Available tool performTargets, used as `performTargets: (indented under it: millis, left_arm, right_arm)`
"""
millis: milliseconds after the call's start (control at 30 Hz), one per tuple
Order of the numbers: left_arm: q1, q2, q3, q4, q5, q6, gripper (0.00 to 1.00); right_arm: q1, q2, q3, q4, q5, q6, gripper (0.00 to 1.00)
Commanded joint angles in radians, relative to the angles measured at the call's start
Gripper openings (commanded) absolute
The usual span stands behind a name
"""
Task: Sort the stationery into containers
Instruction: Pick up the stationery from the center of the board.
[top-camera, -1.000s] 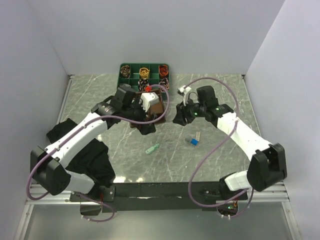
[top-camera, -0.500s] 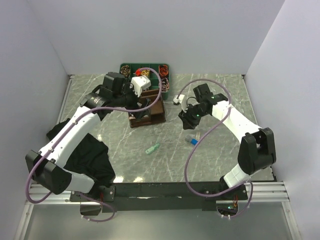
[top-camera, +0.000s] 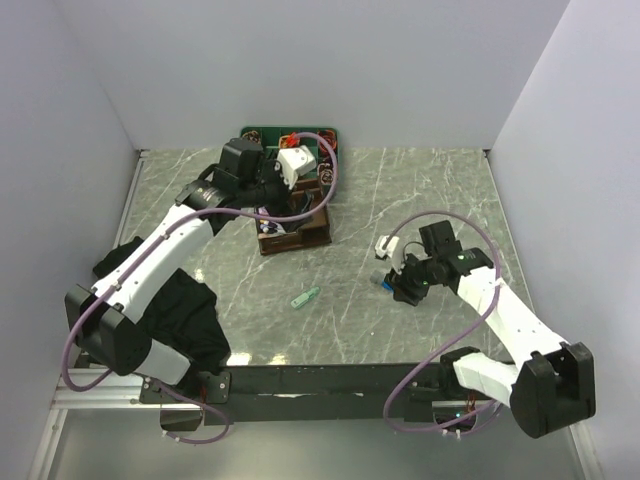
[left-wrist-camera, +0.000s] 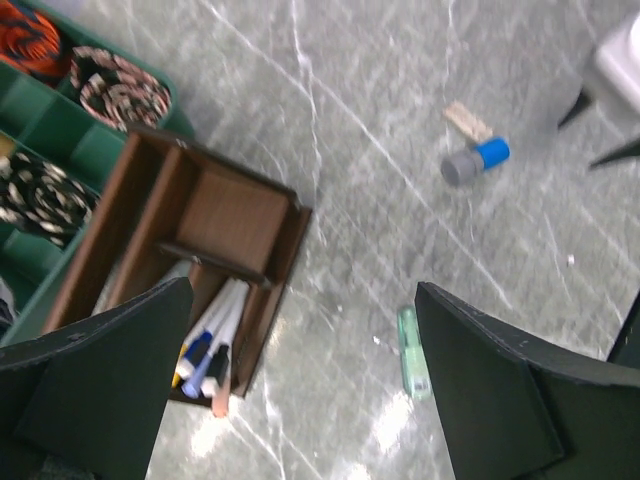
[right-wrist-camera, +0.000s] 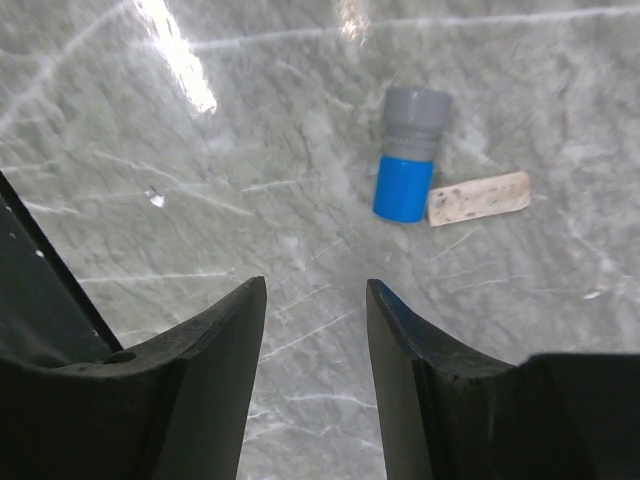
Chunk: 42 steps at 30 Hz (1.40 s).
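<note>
Right wrist: grey-blue cylinder (right-wrist-camera: 408, 153) lies beyond the parted, empty right end effector (right-wrist-camera: 315, 288).

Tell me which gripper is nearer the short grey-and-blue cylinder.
Right. The right gripper hovers just beside the grey-and-blue cylinder; the left gripper is far off, near the dark brown compartmented organiser.

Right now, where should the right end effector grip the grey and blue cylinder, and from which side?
I would come straight down and close across the middle of the cylinder, on its long round sides. It lies on its side, and the beige bar sits close by its blue end, so grip nearer the grey cap.
</note>
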Motion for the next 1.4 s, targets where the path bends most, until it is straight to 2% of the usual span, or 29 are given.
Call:
performTargets:
  millis: [0, 300, 633, 1067, 1100, 1133, 1267, 1367]
  left_arm:
    - [-0.002, 0.028, 0.081, 0.090, 0.012, -0.037, 1.00]
    - [-0.002, 0.077, 0.121, 0.101, 0.017, -0.058, 0.99]
    - [-0.002, 0.116, 0.144, 0.098, -0.005, -0.051, 1.00]
    - [-0.001, 0.106, 0.101, 0.093, -0.005, -0.046, 0.99]
    - [-0.001, 0.106, 0.098, 0.093, -0.005, -0.046, 0.99]
    - [-0.001, 0.103, 0.092, 0.092, -0.003, -0.046, 0.99]
    - [0.013, 0.088, 0.047, 0.092, 0.041, -0.057, 0.99]
    - [0.034, 0.068, -0.003, 0.110, 0.155, -0.084, 0.99]
  right_arm:
    - [-0.007, -0.002, -0.045, 0.134, 0.008, -0.047, 0.53]
    - [-0.017, 0.152, -0.025, 0.228, 0.005, -0.084, 0.52]
    - [-0.019, 0.314, 0.033, 0.257, 0.029, -0.100, 0.50]
    - [-0.007, 0.406, 0.051, 0.277, 0.063, -0.097, 0.47]
    - [-0.004, 0.409, 0.053, 0.277, 0.063, -0.097, 0.45]
    - [-0.004, 0.406, 0.056, 0.274, 0.058, -0.098, 0.38]
    - [0.007, 0.354, 0.068, 0.248, 0.052, -0.133, 0.27]
    - [0.019, 0.288, 0.094, 0.191, 0.043, -0.169, 0.21]
